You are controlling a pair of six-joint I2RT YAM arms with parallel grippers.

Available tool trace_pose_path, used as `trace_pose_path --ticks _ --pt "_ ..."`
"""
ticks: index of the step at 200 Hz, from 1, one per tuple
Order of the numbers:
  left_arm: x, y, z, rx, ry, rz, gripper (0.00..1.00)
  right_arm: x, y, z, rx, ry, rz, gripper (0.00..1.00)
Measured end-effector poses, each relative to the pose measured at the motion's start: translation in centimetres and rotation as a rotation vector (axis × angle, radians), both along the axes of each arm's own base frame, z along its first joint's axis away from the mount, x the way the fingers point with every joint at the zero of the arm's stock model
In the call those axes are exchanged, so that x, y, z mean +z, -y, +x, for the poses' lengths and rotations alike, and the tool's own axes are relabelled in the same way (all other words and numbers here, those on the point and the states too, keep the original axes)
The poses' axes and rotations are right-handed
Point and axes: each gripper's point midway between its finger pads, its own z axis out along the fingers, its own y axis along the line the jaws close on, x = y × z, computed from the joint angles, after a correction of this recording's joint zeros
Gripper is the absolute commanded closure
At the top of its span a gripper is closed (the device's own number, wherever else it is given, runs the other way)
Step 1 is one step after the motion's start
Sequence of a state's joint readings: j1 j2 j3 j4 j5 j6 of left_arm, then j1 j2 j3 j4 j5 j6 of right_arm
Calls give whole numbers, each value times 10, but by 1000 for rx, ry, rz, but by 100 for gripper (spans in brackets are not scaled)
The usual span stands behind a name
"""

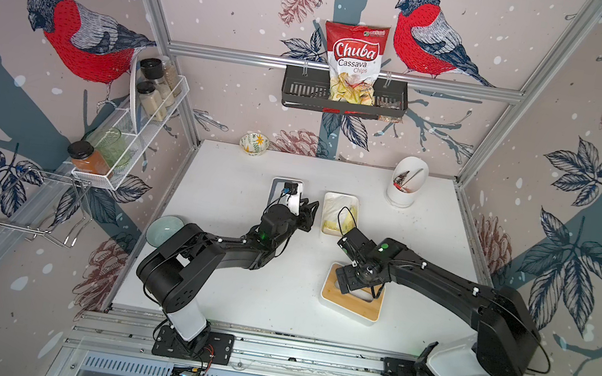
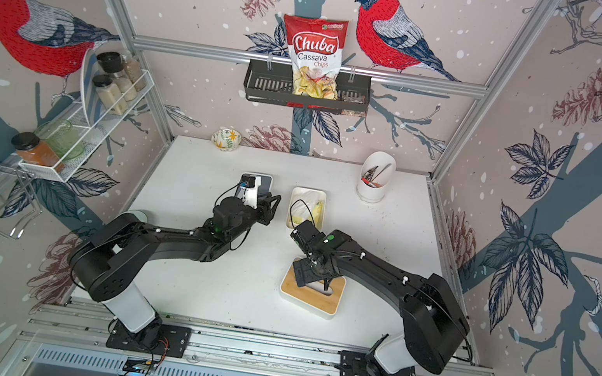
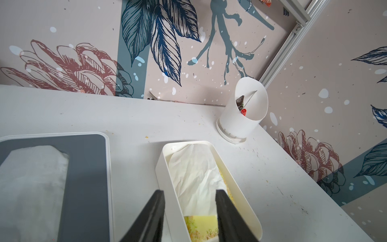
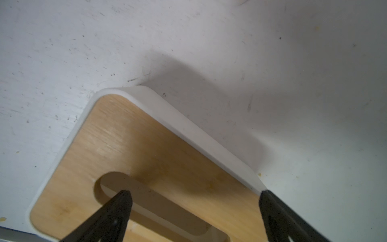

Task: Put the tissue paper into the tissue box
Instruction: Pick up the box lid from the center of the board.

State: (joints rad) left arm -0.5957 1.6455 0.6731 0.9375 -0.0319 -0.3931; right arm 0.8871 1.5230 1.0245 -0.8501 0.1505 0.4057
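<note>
The surface is white, flecked with dark scuffs. The walls are pale pink, printed with red-breasted grey birds, navy leaves, maroon pine cones and teal branches. The tissue box is white. The tissue paper in it is white, over a yellow flowered sheet. The lid has a light wood-grain top and a white rim. The tray is dark grey with a white edge. The chip bag is red and white, its basket black. The left tool and right tool are black.
</note>
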Motion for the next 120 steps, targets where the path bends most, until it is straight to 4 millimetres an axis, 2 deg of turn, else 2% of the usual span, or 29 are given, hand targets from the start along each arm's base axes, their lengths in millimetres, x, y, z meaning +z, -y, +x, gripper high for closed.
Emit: trace_pose_path --ticks 52,120 --pt "-1 -5 -1 5 -8 -10 56 -18 10 8 -35 -22 -65 2" --pt "0 -9 1 16 -7 -22 56 -16 -12 24 -17 -3 13 39"
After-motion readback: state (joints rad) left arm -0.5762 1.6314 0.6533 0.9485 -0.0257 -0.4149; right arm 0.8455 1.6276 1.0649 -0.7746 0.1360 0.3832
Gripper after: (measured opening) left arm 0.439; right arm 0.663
